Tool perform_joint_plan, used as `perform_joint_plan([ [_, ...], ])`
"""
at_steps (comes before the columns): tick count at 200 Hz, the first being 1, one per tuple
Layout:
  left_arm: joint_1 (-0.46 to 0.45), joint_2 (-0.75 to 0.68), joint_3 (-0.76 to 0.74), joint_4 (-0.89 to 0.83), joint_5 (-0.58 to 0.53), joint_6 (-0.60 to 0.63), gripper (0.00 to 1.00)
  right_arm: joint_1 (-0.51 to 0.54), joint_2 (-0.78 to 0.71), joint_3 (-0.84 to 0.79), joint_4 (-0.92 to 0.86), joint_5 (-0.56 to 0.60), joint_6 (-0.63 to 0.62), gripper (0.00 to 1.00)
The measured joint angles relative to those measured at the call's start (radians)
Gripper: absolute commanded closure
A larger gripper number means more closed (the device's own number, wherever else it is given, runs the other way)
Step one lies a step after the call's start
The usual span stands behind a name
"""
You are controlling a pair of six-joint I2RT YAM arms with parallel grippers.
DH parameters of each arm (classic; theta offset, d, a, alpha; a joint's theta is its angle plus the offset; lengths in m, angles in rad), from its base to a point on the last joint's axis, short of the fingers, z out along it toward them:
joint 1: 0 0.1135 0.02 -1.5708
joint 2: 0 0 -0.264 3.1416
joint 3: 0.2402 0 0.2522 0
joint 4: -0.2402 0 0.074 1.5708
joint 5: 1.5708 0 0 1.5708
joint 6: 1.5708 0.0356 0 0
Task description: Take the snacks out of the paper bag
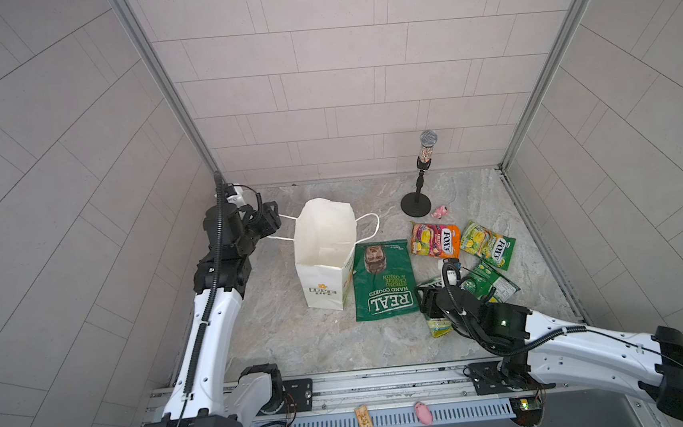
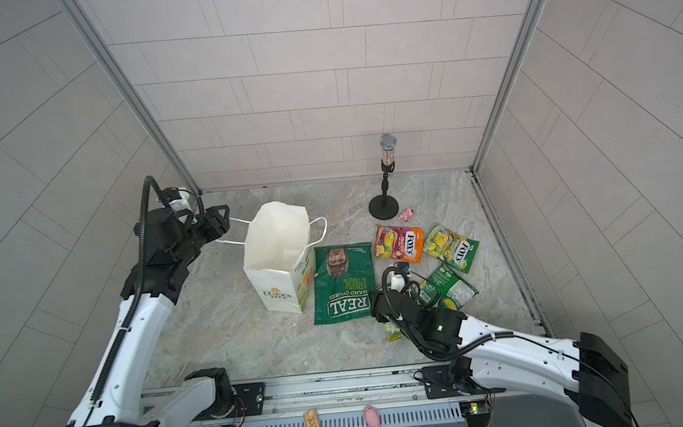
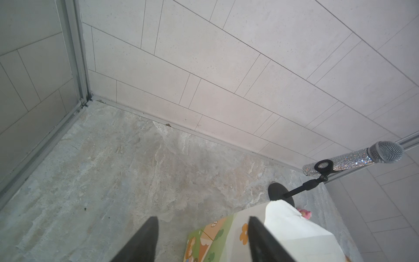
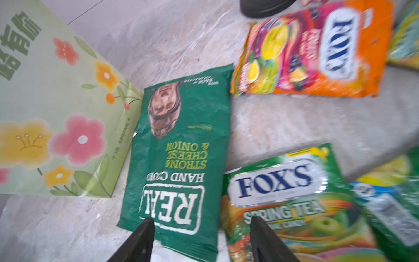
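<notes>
BAG (image 1: 322, 285): upright, mouth up for reach-in, looks empty | SNACKS (image 1: 383, 280): flat on table (image 1: 283, 336) beside bag, likely all out | LEFT GRIPPER (image 3: 202, 219): jaws apart, empty, beside bag to steady it | RIGHT GRIPPER (image 4: 201, 218): jaws apart, empty, over snacks

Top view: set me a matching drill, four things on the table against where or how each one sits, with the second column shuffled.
Things
1. paper bag
2. REAL crisp bag
3. orange-pink FOX'S bag
4. microphone

Place or state
A. lying flat, the packet nearest the pink toy figure
B. upright on its black stand, farthest back
C. standing, mouth open, no packets visible inside
D. lying flat, right beside the standing bag

Pairs: 1-C, 2-D, 3-A, 4-B
</notes>
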Motion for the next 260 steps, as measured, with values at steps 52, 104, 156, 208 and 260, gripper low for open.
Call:
perform_joint_plan([
  [52,0.000,-0.002,0.129,-0.066,0.015,0.027,0.03,-0.192,-0.067,0.019,-0.132,0.086,-0.136,0.28],
  [104,0.000,-0.057,0.217,-0.105,-0.151,0.063,0.02,-0.460,-0.055,0.068,-0.164,0.084,-0.313,0.26],
  [156,0.000,-0.085,0.192,-0.185,-0.495,0.055,0.02,-0.647,0.023,0.146,-0.156,0.098,-0.459,0.25],
  [208,0.000,-0.155,0.025,-0.236,-0.760,-0.018,0.02,-0.801,0.117,0.161,-0.080,0.142,-0.535,0.24],
  [260,0.000,-0.213,-0.138,-0.253,-0.880,-0.164,0.03,-0.941,0.164,0.144,0.018,0.179,-0.536,0.24],
])
